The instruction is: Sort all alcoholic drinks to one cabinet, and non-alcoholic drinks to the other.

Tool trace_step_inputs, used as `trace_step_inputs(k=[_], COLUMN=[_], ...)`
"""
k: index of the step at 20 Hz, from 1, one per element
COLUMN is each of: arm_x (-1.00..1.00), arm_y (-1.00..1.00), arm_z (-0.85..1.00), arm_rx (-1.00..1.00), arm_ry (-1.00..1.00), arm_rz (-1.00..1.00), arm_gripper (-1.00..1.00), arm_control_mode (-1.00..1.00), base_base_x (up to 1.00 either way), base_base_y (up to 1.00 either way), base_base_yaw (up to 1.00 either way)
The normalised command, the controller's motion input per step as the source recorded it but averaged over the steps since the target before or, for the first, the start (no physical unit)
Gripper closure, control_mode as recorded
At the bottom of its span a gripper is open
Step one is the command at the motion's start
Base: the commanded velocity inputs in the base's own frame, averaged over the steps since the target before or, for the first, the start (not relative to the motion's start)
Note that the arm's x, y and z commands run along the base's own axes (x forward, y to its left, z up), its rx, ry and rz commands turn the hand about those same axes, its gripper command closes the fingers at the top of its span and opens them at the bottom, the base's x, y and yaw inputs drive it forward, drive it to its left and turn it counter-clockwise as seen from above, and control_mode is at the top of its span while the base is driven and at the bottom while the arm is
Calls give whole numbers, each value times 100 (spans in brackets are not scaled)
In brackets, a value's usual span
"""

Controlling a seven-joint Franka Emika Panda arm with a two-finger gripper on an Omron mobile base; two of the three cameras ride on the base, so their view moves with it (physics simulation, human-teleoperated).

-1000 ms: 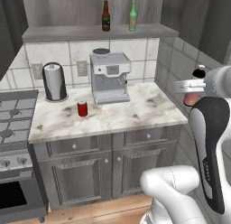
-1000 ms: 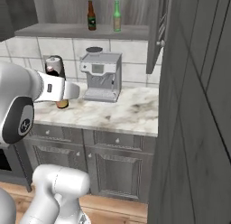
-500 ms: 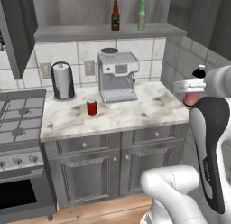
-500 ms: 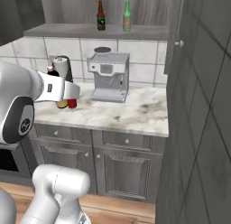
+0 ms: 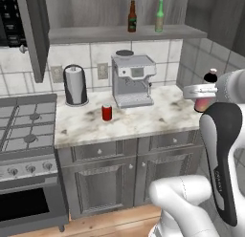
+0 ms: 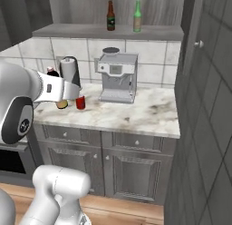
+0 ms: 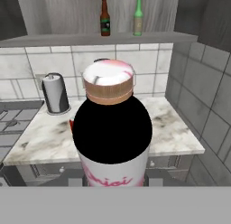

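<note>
My gripper (image 5: 203, 93) is shut on the pink bottle (image 5: 201, 105), which it holds in the air off the counter's right end; the white and pink cap (image 5: 210, 77) sticks up above the hand. From the right base view the gripper (image 6: 59, 90) and bottle (image 6: 61, 103) hang in front of the counter's left part. The bottle (image 7: 113, 137) looms right in front of the hand camera and hides the fingertips. The red soda can (image 5: 106, 112) stands on the marble counter. The brown beer bottle (image 5: 132, 17) and the green one (image 5: 159, 17) stand on the open cabinet's shelf (image 5: 91, 34).
A coffee machine (image 5: 132, 80) and a silver-grey cylinder (image 5: 75, 85) stand at the back of the counter. A gas stove (image 5: 21, 131) lies to the left. An open cabinet door (image 5: 32, 35) hangs at upper left; another door with a knob (image 6: 197, 45) is on the right.
The base has driven, so the counter, can and shelf have slid rightwards in both base views. The gripper keeps the same hold on the pink bottle.
</note>
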Motion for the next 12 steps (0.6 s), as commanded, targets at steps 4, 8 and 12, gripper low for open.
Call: trace_step_inputs(k=[4,8,12], arm_x=[0,0,0], arm_y=[0,0,0], arm_z=[0,0,0], arm_rx=[0,0,0], arm_ry=[0,0,0], arm_rz=[0,0,0], arm_gripper=[100,100,100], arm_control_mode=[100,100,100], base_base_x=[-26,-24,-24], base_base_y=[31,36,37], base_base_yaw=[-2,-2,-2])
